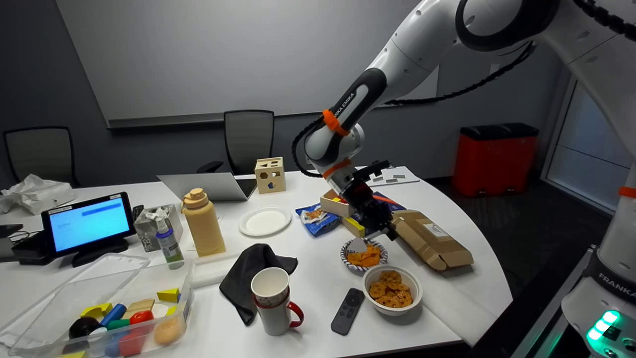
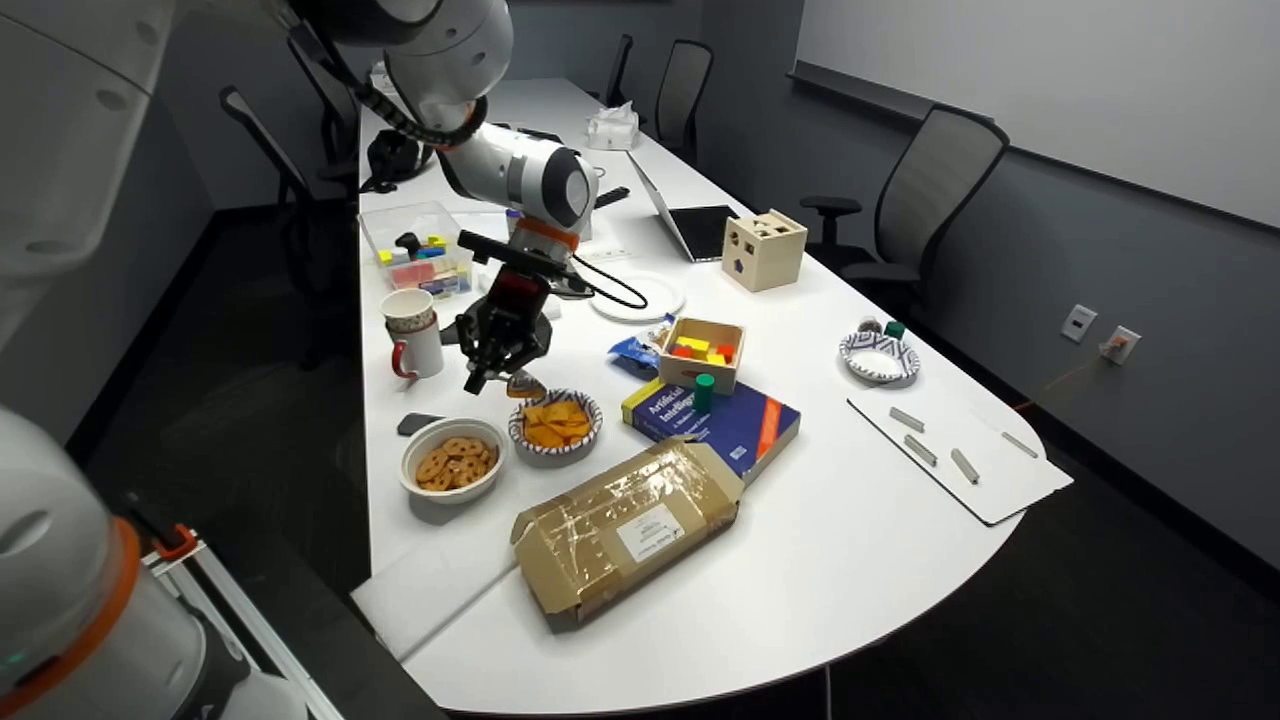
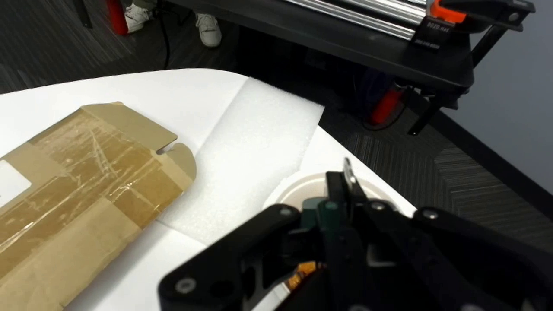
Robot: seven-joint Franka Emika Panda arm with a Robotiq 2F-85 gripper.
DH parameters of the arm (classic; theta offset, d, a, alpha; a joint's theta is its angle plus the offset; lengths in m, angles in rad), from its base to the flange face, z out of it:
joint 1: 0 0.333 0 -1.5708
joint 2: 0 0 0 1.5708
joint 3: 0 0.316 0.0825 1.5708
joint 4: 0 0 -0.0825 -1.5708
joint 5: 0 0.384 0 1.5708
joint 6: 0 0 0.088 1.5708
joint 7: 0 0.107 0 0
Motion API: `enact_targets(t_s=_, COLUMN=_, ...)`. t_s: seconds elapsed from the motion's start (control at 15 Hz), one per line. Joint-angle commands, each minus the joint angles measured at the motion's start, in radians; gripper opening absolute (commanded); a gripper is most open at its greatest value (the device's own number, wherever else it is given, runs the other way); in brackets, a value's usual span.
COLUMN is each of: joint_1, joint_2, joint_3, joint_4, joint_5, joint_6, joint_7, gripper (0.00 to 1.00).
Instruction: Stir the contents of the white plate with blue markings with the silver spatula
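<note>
The white plate with blue markings, a bowl-like dish (image 1: 343, 254), holds orange chips in both exterior views (image 2: 596, 418). My gripper (image 1: 389, 230) is above and beside it, and also shows in an exterior view (image 2: 479, 379). It is shut on the silver spatula (image 1: 357, 245), whose blade (image 2: 525, 385) hangs over the dish's rim. I cannot tell whether the blade touches the dish or chips. In the wrist view the fingers (image 3: 341, 185) are closed with the thin handle end (image 3: 348, 170) sticking out between them. The blade and the patterned dish are hidden there.
A white bowl (image 1: 418, 293) of round crackers stands close beside the dish. A cardboard box (image 2: 620, 530) lies on the other side, with a blue book (image 2: 740, 430) and wooden box (image 2: 700, 372) behind. A remote (image 1: 347, 311) and stacked cups (image 1: 273, 308) stand nearby.
</note>
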State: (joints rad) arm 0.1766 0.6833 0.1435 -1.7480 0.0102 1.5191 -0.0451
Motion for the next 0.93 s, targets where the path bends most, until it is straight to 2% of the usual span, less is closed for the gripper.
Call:
enact_targets(t_s=0.0, joint_1=-0.004, joint_2=0.0, joint_3=-0.02, joint_4=-0.012, joint_5=-0.028, joint_6=0.03, joint_7=-0.004, gripper=0.01)
enact_targets(t_s=0.4, joint_1=-0.005, joint_2=-0.001, joint_3=-0.05, joint_4=-0.026, joint_5=-0.083, joint_6=0.017, joint_7=0.001, gripper=0.01)
enact_targets(t_s=0.87, joint_1=-0.007, joint_2=0.017, joint_3=-0.019, joint_4=-0.031, joint_5=-0.074, joint_6=-0.112, joint_7=-0.049, gripper=0.01)
